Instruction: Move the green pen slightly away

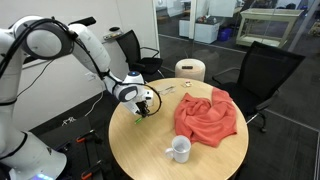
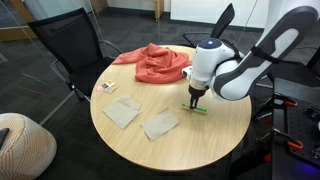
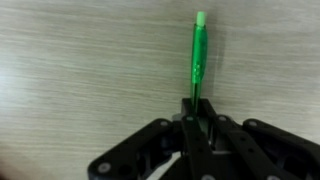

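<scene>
The green pen (image 3: 198, 55) is a thin lime-green stick lying on the round wooden table (image 2: 200, 140). In the wrist view it runs upward from between my gripper's fingers (image 3: 197, 108), which are closed around its middle. In an exterior view my gripper (image 2: 194, 100) reaches straight down onto the pen (image 2: 198, 109) near the table's edge. In an exterior view the gripper (image 1: 143, 106) sits low at the table's side, and the pen is barely seen there.
A red cloth (image 2: 155, 62) lies bunched on the table, also seen in an exterior view (image 1: 207, 112). A white mug (image 1: 180, 149) stands near the table's edge. Flat grey pieces (image 2: 122, 112) (image 2: 160, 123) and a small card (image 2: 107, 87) lie on the table. Black office chairs (image 2: 75, 45) surround it.
</scene>
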### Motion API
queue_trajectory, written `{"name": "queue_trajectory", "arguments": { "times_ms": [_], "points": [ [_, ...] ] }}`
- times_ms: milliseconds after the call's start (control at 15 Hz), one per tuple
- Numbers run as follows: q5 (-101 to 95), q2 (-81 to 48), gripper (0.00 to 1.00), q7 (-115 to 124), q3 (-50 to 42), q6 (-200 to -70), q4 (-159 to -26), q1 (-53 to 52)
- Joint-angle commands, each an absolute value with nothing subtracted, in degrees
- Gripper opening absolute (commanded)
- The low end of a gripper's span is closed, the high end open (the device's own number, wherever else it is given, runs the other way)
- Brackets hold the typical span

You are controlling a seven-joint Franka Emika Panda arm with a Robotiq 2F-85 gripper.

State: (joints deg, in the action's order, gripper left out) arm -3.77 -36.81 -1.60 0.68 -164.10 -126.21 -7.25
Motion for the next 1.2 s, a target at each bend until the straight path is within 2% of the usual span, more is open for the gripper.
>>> {"name": "queue_trajectory", "arguments": {
  "times_ms": [0, 600, 1133],
  "points": [
    [0.72, -33.81, 0.03, 2.02, 3.02, -165.01, -125.85, -5.20],
    [6.75, -37.80, 0.03, 20.03, -3.00, -166.46, -115.16, -8.83],
    [11.55, -47.26, 0.03, 24.69, -3.26, -168.37, -105.66, -8.14]
  ]
}}
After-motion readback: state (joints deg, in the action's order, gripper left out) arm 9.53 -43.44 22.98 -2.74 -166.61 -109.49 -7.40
